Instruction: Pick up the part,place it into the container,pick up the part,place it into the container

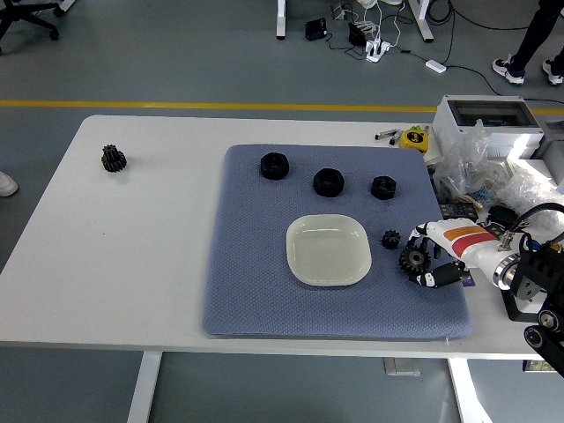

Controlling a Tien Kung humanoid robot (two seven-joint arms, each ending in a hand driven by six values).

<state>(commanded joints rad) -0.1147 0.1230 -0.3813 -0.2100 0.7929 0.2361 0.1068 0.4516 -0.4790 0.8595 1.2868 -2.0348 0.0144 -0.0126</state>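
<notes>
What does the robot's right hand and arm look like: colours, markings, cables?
The right hand has a white shell over its back with an orange and a red stripe across it. Its fingers are black with white tips. Behind the hand comes a silver metal ring at the wrist, then a black arm with round joints. A black cable arcs above the wrist.
</notes>
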